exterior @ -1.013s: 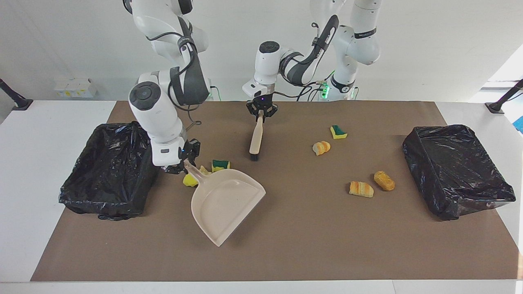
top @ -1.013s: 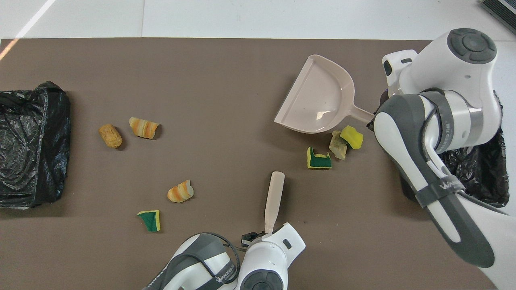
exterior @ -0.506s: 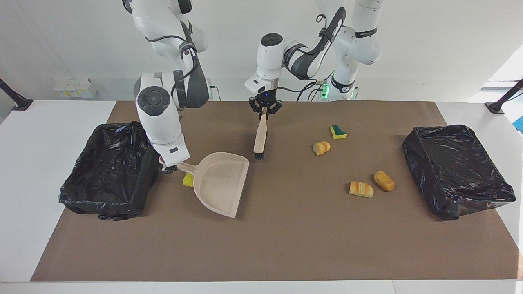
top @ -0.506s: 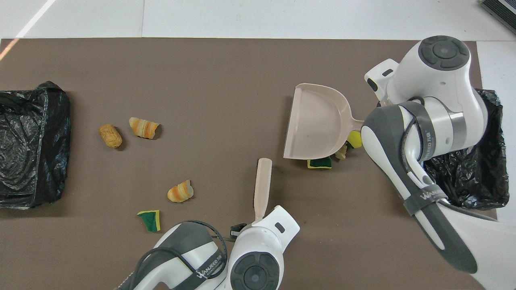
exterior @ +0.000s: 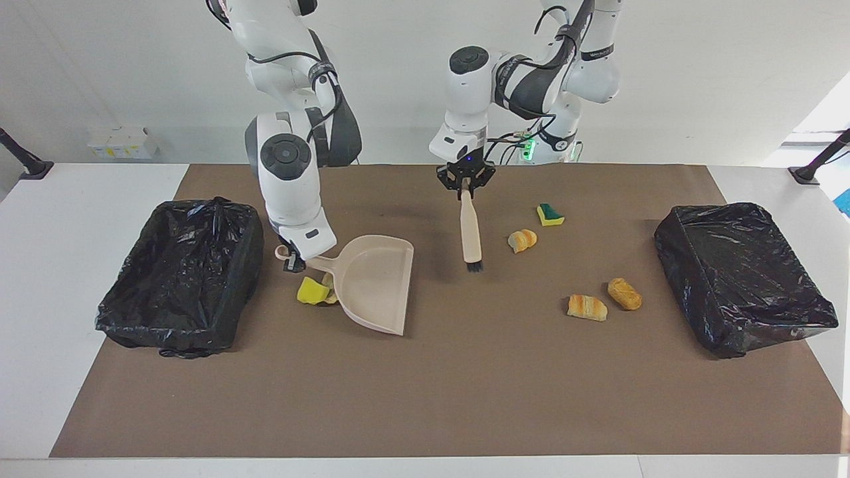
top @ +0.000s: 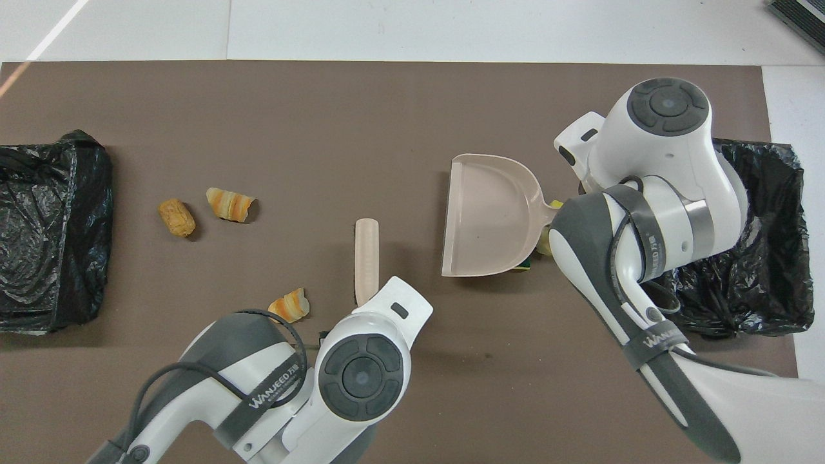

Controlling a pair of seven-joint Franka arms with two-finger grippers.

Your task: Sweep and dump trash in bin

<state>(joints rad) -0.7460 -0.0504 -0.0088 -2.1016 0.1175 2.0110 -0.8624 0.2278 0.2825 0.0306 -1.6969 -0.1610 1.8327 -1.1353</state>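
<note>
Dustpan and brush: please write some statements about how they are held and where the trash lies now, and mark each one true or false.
1. The right gripper holds the dustpan by its handle. True.
2. The dustpan already has scraps inside it. False: its tray is empty; the yellow sponge piece lies on the mat beside it, toward the black bin at the right arm's end.
3. The left gripper holds the brush with its bristles pointing down. True.
4. The two bread rolls near the other bin lie inside that bin. False: they lie on the brown mat.
5. The brush is inside the dustpan. False: it is apart from it, over bare mat.
</note>
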